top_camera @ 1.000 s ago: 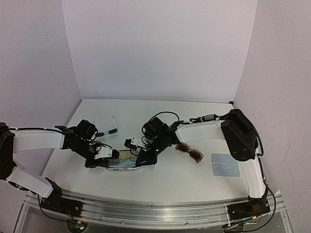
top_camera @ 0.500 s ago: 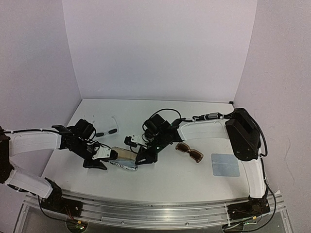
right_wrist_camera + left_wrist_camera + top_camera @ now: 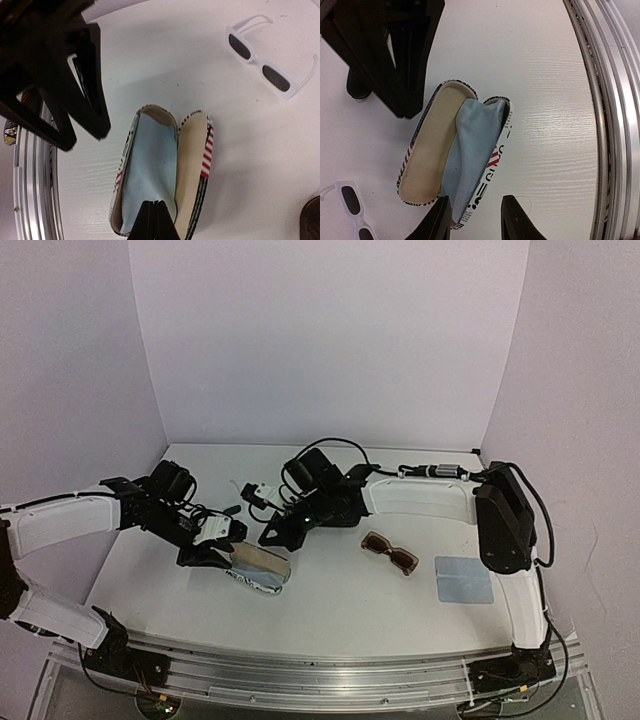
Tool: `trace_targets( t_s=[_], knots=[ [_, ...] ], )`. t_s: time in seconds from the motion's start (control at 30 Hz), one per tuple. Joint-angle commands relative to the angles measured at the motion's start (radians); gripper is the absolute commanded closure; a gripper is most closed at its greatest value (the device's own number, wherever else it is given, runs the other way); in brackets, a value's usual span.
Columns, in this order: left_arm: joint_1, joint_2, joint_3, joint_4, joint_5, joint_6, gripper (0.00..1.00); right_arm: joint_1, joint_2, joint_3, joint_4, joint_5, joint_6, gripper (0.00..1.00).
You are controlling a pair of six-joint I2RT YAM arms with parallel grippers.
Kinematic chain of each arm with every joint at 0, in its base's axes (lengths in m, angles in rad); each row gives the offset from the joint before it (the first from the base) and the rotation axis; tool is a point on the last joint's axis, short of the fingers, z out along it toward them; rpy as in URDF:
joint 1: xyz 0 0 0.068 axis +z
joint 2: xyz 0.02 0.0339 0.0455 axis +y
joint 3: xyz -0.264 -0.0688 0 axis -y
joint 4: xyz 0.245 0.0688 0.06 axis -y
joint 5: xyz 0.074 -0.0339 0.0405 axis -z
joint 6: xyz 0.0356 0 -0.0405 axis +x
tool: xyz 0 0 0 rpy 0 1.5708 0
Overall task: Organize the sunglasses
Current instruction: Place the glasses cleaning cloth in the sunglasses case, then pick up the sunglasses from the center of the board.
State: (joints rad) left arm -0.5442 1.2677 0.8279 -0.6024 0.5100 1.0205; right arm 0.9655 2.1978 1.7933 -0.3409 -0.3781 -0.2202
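The white striped glasses case (image 3: 258, 568) lies open on the table with a light-blue cloth (image 3: 150, 170) inside its tray; it also shows in the left wrist view (image 3: 427, 155). My left gripper (image 3: 207, 556) is open, its fingers (image 3: 440, 220) raised above the case's left end. My right gripper (image 3: 270, 536) is shut, raised above the case, its tips (image 3: 155, 210) over the cloth. The white sunglasses (image 3: 265, 70) lie unfolded behind the case, also seen in the top view (image 3: 233, 508). The brown sunglasses (image 3: 390, 553) lie right of centre.
A second light-blue cloth (image 3: 463, 580) lies flat at the right front. The metal rail (image 3: 300, 670) runs along the table's near edge. A black case shows partly in both wrist views.
My right gripper has lifted and moved back and left, away from the case. My left gripper shifted slightly back. The case now lies open with its tan lid lining showing.
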Motion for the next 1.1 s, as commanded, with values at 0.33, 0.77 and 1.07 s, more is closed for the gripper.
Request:
trace_targets(
  t_s=[0.33, 0.77, 1.07],
  knots=[
    [0.114, -0.019, -0.034, 0.111, 0.02, -0.083, 0.65, 0.082, 0.148, 0.06, 0.027, 0.264, 0.14, 1.0],
    [0.139, 0.005, -0.035, 0.131, 0.003, -0.108, 0.64, 0.133, 0.172, 0.024, 0.036, 0.291, 0.122, 1.0],
    [0.14, 0.004, -0.034, 0.131, -0.001, -0.108, 0.64, 0.133, 0.148, 0.078, 0.034, 0.34, 0.082, 1.0]
  ],
)
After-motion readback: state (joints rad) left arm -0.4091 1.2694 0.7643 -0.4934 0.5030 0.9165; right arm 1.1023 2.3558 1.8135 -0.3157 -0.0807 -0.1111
